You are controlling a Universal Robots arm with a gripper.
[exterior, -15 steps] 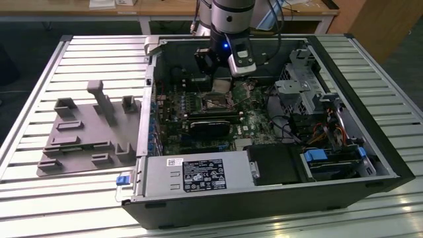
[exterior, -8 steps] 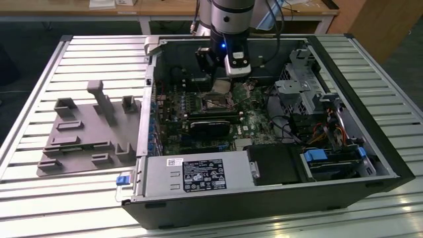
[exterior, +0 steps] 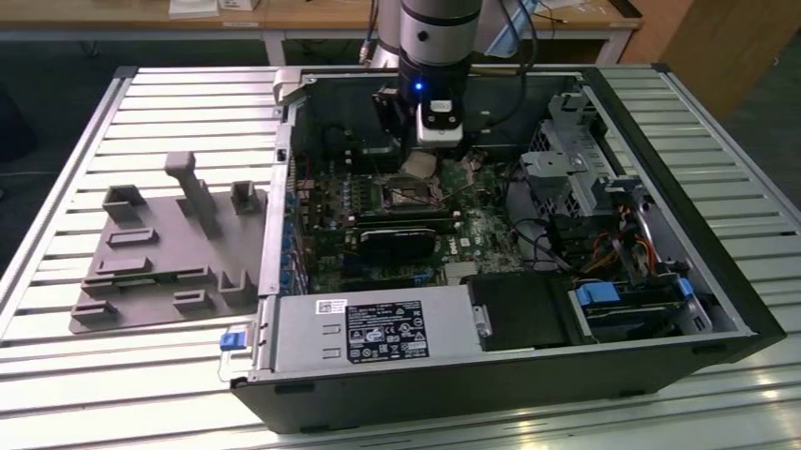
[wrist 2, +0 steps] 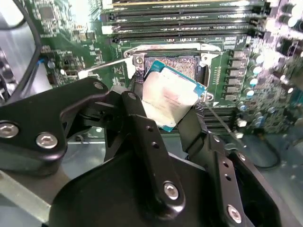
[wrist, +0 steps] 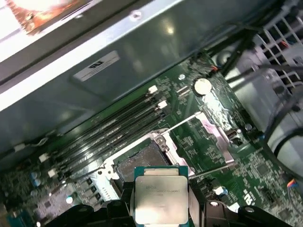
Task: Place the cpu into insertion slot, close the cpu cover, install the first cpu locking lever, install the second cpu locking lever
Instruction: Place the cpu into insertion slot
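One cpu [wrist 2: 170, 97], one insertion slot [wrist 2: 182, 66], two levers.
Your gripper [wrist 2: 165, 113] has its two fingers [wrist 2: 137, 118] clamped on opposite edges of the single cpu, holding it just above the slot's dark centre and clear of it. A first locking lever [wrist: 182, 119] and a second locking lever [wrist: 210, 170] stand free, one on each side of the socket, on the green motherboard [wrist: 255, 165] inside the computer case [exterior: 501, 375].

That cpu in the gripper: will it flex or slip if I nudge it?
Probably stiff: the cpu shows a flat metal face, unbent in the gripper. Possibly slippery, pinched only by its edges. Held tilted above the insertion slot, it might twist if bumped.
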